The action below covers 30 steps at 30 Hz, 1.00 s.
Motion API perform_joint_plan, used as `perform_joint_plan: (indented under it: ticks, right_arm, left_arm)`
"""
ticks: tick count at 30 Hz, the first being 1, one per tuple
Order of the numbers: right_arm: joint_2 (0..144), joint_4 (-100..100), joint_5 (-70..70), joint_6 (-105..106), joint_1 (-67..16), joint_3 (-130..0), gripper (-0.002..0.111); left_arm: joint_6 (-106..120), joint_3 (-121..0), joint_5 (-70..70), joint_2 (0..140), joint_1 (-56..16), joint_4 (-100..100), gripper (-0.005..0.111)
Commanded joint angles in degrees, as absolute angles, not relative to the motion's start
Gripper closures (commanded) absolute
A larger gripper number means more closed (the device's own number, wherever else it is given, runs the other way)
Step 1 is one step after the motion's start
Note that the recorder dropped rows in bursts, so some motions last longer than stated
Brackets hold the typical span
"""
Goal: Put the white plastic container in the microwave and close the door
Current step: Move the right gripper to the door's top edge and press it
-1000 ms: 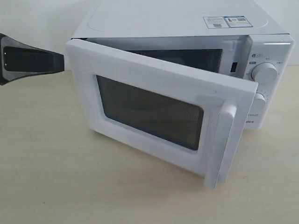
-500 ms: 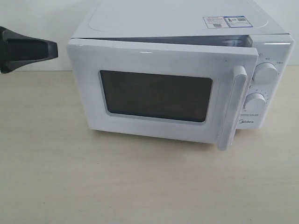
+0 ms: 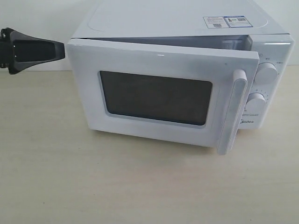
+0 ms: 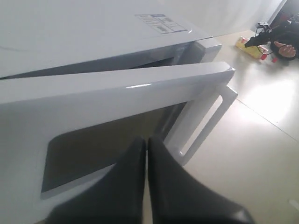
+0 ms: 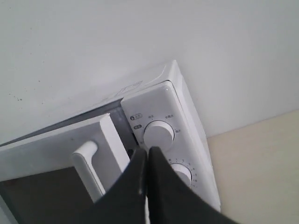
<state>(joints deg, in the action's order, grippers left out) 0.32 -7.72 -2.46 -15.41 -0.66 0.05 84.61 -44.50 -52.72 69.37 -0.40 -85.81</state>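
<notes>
Door (image 3: 159, 98) sits slightly ajar on the microwave (image 3: 177, 23). Left gripper (image 3: 60, 50), pinched together, hangs beside its hinge side; right gripper (image 5: 147, 153), likewise together, faces its dials (image 5: 159, 134).

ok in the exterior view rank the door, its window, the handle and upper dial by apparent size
door
window
handle
upper dial (set slightly behind the ajar door, but clearly smallest anyway)

Swung the door (image 3: 159, 98) from partly open a second ago to almost shut (narrow gap along its top). Eased back out a touch at its free edge since the half-second mark. Shifted the left gripper (image 3: 59, 50), tip again near the door's hinge corner.
</notes>
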Motion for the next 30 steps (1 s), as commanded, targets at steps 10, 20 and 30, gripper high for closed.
perform_joint_plan:
  ticks: [10,20,30]
  right_arm:
    - [4.81,1.10,-1.01,-14.47,-1.91,-14.72,0.108]
    - [29.71,0.94,6.20,-1.17,-26.15,-29.72,0.108]
    - [66.75,-0.37,-5.20,0.55,-37.02,-39.25,0.109]
  left_arm:
    - [78.22,-38.28,-45.45,59.63,-0.56,-79.49,0.102]
    - [74.18,-36.42,-43.00,54.46,-0.56,-77.10,0.102]
    - [61.06,-35.84,-39.09,49.77,-0.56,-61.36,0.102]
